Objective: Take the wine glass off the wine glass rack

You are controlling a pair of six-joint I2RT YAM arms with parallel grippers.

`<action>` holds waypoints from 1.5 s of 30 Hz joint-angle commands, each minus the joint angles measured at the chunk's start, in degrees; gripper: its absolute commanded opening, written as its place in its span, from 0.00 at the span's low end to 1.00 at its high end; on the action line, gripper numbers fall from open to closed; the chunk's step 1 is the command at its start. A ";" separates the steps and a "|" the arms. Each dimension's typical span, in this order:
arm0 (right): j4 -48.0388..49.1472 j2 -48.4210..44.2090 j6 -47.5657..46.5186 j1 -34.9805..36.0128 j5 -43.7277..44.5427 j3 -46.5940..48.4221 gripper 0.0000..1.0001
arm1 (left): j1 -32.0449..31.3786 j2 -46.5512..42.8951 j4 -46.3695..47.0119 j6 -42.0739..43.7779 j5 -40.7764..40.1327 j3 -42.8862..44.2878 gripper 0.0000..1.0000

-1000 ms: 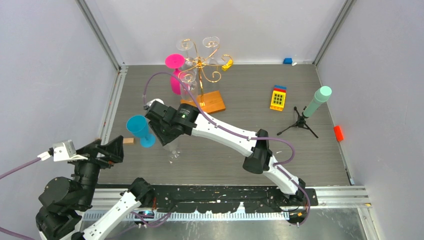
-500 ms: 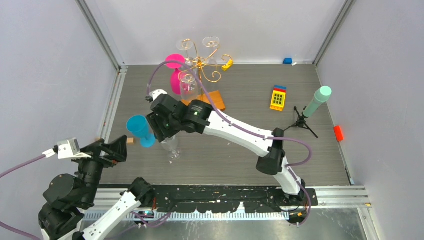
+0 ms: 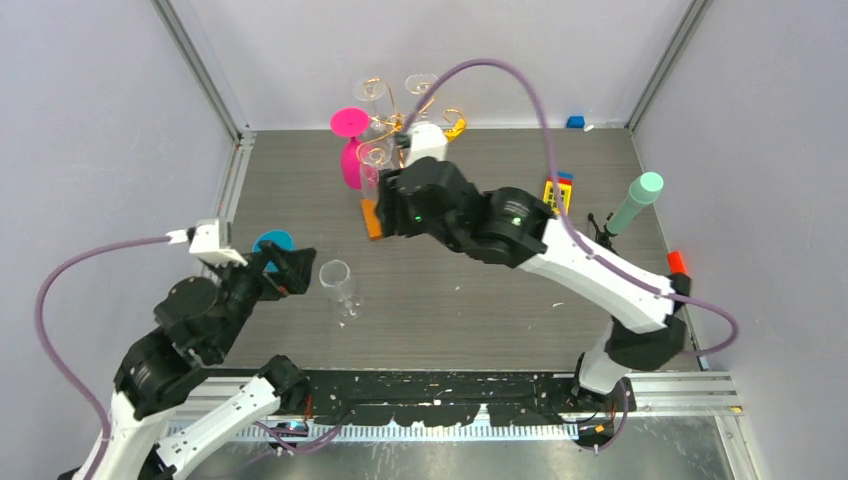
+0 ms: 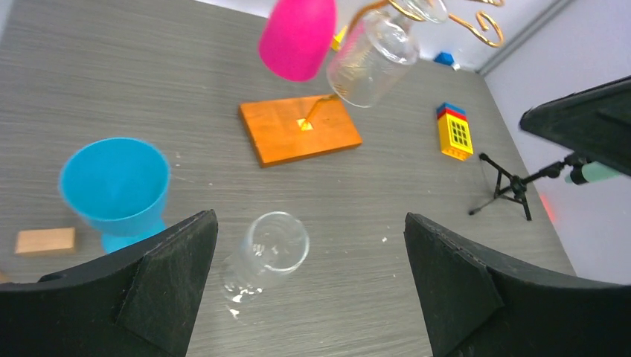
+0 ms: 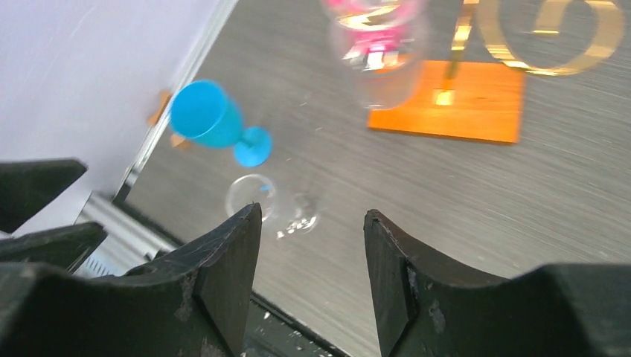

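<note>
The wine glass rack [image 3: 392, 108], gold wire on an orange wooden base [image 4: 299, 130], stands at the back. A pink wine glass [image 3: 350, 150] and a clear wine glass [image 3: 375, 165] hang bowl-down from it; both also show in the left wrist view, the pink glass [image 4: 298, 37] beside the clear one [image 4: 372, 56]. Another clear wine glass [image 3: 340, 288] stands on the table, free of both arms. My right gripper [image 3: 383, 212] is open and empty, just in front of the rack base. My left gripper [image 3: 298, 272] is wide open, left of the standing glass [image 4: 269, 249].
A blue goblet [image 4: 115, 186] stands left of the standing glass, beside a small wood block [image 4: 45, 240]. A yellow toy block [image 3: 556, 195], a black tripod [image 3: 600, 245] with a green cylinder [image 3: 636, 202] and a red piece [image 3: 677, 263] sit to the right.
My right gripper opened off the clear glass on the table, then lifted and swung back to the rack. My left arm came forward toward the blue goblet and the standing glass.
</note>
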 commanded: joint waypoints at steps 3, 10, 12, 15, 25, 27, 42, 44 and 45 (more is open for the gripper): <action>1.88 -14.29 7.13 -5.70 10.98 -12.29 0.57 | -0.17 10.07 11.89 -0.36 8.78 5.84 1.00; 4.09 -24.68 9.74 -9.79 9.50 -24.22 0.53 | -0.15 23.70 17.54 0.81 13.60 13.45 1.00; 4.15 -26.18 9.90 -10.10 9.11 -26.11 0.53 | -0.02 28.22 17.16 0.86 13.38 16.59 1.00; 4.16 -27.87 10.02 -10.26 8.35 -28.72 0.52 | 1.69 33.95 16.56 1.86 14.66 21.32 0.91; 5.86 -33.93 10.39 -10.44 5.70 -35.64 0.51 | 21.20 43.36 20.37 -5.01 28.01 24.41 0.81; 5.98 -35.34 10.39 -10.44 5.86 -36.56 0.51 | 23.42 44.54 20.99 -5.86 28.69 24.65 0.84; 9.58 -39.39 14.51 -10.45 1.62 -42.79 0.50 | 35.24 57.15 25.79 -15.18 44.54 28.44 0.73; 9.88 -39.61 15.42 -10.44 1.04 -43.54 0.50 | 35.87 57.85 26.94 -16.52 46.61 28.53 0.66; 9.87 -39.62 15.68 -10.44 0.97 -43.70 0.49 | 36.20 58.05 27.84 -17.04 47.46 28.27 0.61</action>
